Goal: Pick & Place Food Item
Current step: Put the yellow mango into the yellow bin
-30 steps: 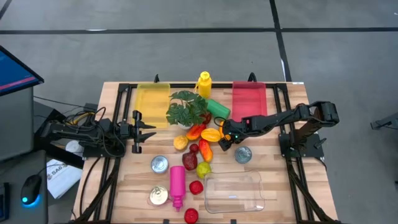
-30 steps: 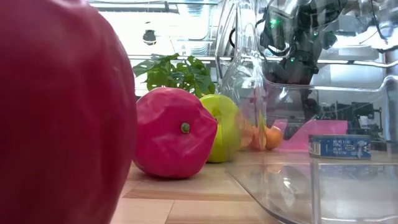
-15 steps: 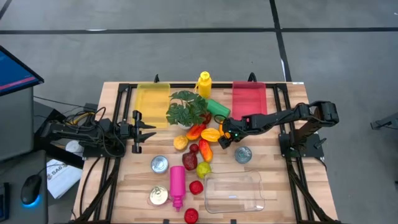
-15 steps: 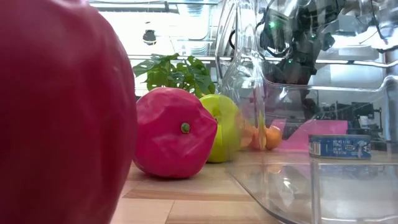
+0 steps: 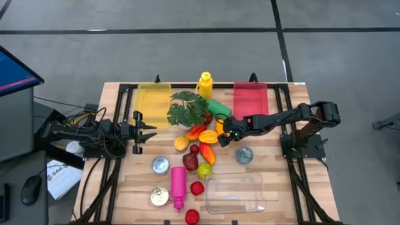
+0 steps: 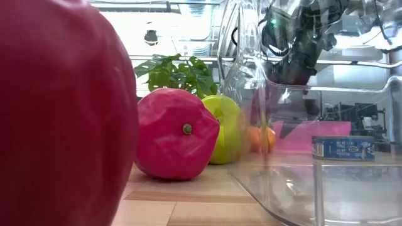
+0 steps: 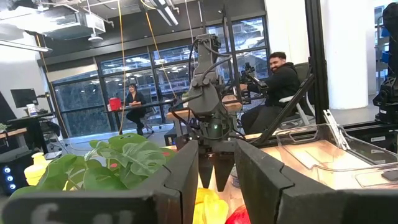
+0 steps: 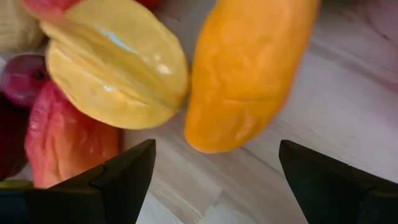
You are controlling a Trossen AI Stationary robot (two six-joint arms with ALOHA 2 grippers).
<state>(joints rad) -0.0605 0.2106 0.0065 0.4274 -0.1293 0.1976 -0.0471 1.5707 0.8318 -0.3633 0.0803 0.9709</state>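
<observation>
Your right gripper (image 5: pixel 223 130) has slid a little further toward the fruit pile since a second ago; the left arm has not shifted. Right now that gripper hangs low over the middle of the table with its jaws spread wide and nothing between them. In the right wrist view the orange fruit (image 8: pixel 249 68) lies straight ahead between the two fingers (image 8: pixel 124 171), with the yellow starfruit (image 8: pixel 118 68) touching its side and a red pepper (image 8: pixel 68 140) just beside that. None of them is gripped yet.

So you are early in the job, by my reading: the approach is nearly done, but the grasp, the lift and the drop-off all remain. The clear tray (image 5: pixel 235 194) near the front edge looks empty, as do the yellow bin (image 5: pixel 152 100) and red bin (image 5: pixel 250 100) at the back.

Your left gripper (image 5: pixel 147 131) waits at the left side, fingers close together around nothing.
</observation>
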